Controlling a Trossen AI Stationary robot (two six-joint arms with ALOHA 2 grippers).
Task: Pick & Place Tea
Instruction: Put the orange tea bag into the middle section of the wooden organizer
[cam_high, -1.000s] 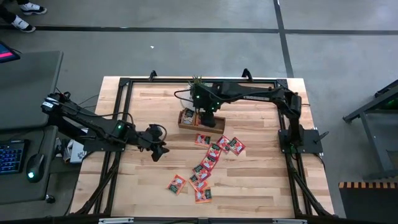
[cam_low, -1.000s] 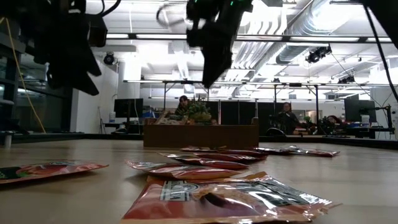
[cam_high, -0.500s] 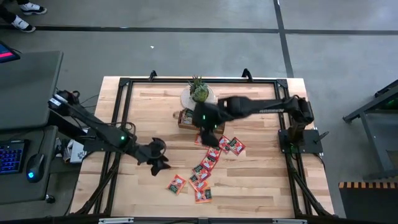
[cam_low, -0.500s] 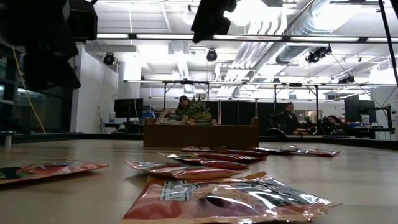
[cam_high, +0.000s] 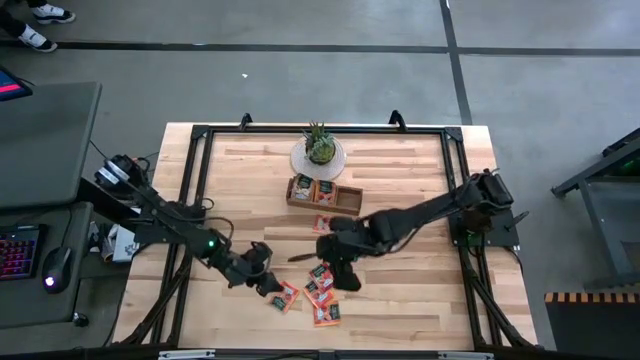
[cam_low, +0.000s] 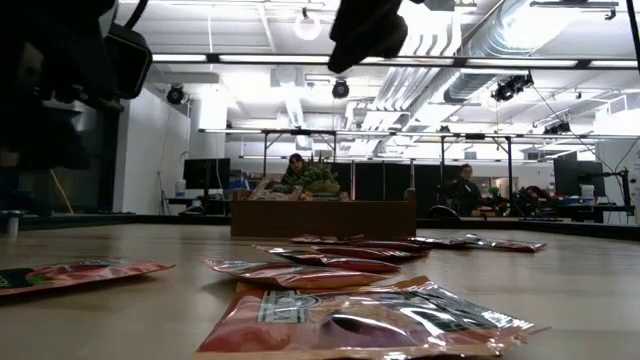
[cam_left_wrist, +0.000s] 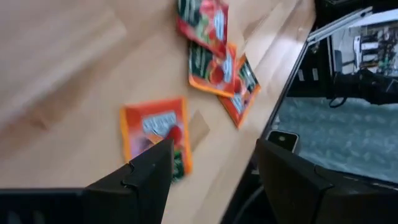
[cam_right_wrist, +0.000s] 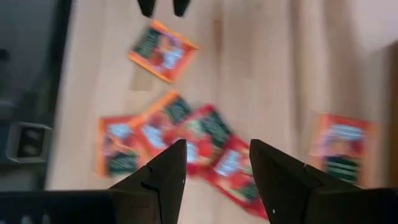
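Note:
Several red-orange tea sachets lie flat on the wooden table (cam_high: 420, 300). One lone sachet (cam_high: 285, 296) (cam_left_wrist: 155, 132) sits left of a cluster (cam_high: 322, 295) (cam_right_wrist: 186, 140), and one more (cam_high: 323, 224) lies nearer the tray. My left gripper (cam_high: 267, 284) (cam_left_wrist: 214, 149) hovers open just left of the lone sachet. My right gripper (cam_high: 345, 275) (cam_right_wrist: 217, 149) hangs open above the cluster, and its arm hides some sachets. The brown wooden tray (cam_high: 322, 193) (cam_low: 322, 217) at the table's middle holds a few sachets.
A small potted plant (cam_high: 318, 150) stands on a white dish behind the tray. Black frame rails (cam_high: 195, 200) run along the table's left, right and far sides. People sit in the room beyond the table (cam_low: 462, 185). Bare wood lies right of the cluster.
My right gripper has swung from above the tray toward the near edge and now hangs over the sachet cluster. My left gripper has moved toward the near edge, up to the lone sachet. The sachets have stayed where they were.

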